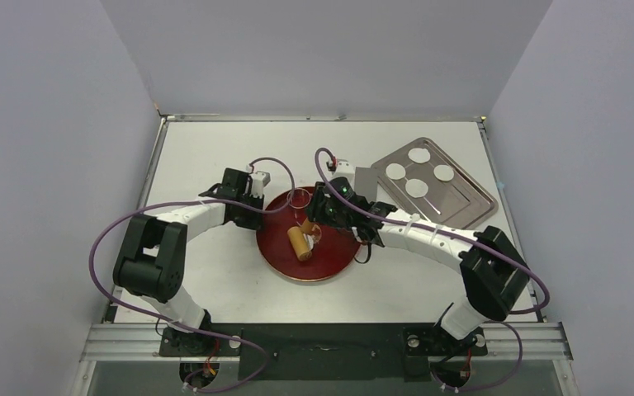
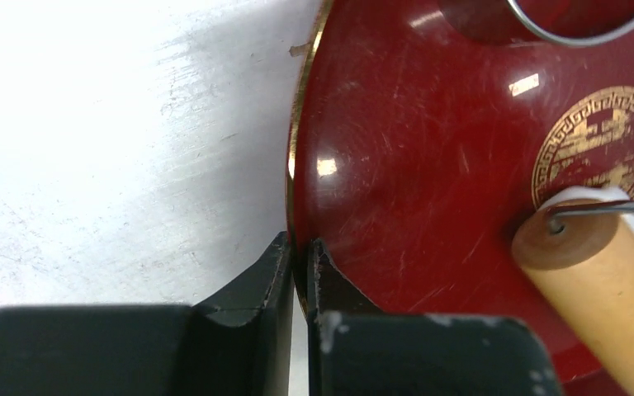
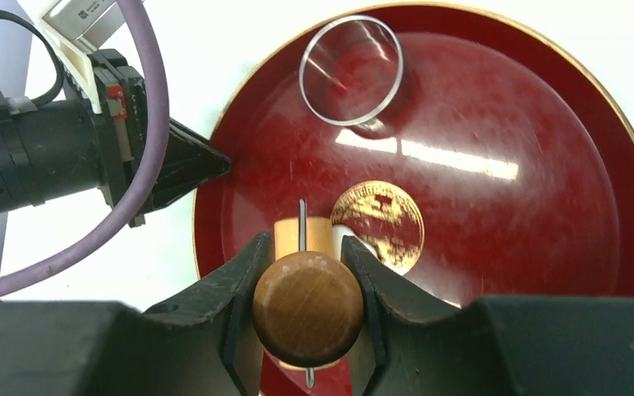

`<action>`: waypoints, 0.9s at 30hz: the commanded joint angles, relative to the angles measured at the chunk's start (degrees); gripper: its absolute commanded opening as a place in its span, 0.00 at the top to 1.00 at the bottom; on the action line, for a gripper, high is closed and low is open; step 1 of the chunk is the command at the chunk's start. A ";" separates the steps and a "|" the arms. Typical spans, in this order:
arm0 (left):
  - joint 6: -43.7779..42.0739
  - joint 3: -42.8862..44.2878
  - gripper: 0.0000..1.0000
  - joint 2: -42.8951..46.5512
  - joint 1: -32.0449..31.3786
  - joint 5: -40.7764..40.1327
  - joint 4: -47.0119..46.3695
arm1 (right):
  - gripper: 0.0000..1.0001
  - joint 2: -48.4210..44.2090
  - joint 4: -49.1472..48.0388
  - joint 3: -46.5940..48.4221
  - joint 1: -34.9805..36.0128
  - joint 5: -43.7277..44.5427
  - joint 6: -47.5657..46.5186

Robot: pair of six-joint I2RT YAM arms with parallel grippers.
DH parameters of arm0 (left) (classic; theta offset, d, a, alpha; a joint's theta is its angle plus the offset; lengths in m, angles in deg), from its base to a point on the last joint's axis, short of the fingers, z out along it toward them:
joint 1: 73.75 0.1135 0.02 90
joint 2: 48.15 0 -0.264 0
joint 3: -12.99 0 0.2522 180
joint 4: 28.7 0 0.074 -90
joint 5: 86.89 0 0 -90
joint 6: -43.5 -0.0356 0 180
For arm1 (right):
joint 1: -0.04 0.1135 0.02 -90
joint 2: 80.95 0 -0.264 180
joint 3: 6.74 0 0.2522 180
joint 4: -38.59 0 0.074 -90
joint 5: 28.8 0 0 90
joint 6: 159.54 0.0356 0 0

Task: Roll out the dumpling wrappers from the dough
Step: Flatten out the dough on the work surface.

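As viewed from above, a white tabletop (image 1: 215,148) with a round red plate (image 2: 396,165) at centre. On the plate's gold emblem, a small white lump of dough (image 2: 582,196), partly under the end of a wooden roller (image 2: 603,280). Right tool (image 3: 305,242) clamped on the roller's round wooden knob. Left tool (image 2: 300,247) closed tight on the plate's left rim, one finger either side. Near the plate's far edge, a clear ring cutter (image 3: 304,82), lying flat. At far right, apart from the plate, a metal tray (image 1: 462,194) with four round dumpling wrappers (image 1: 416,188), none touching.
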 commanded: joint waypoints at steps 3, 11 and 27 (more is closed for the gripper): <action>-2.27 -2.29 1.00 2.42 0.68 -0.47 -1.57 | 1.00 6.83 2.62 -0.93 2.71 9.19 -0.74; -2.26 -2.75 1.00 3.01 1.79 -0.26 -2.19 | 1.00 9.14 -1.21 -1.89 6.44 11.01 1.12; -0.55 -2.97 1.00 3.41 1.97 -1.02 -3.26 | 1.00 5.15 -16.70 5.22 6.80 -14.52 7.28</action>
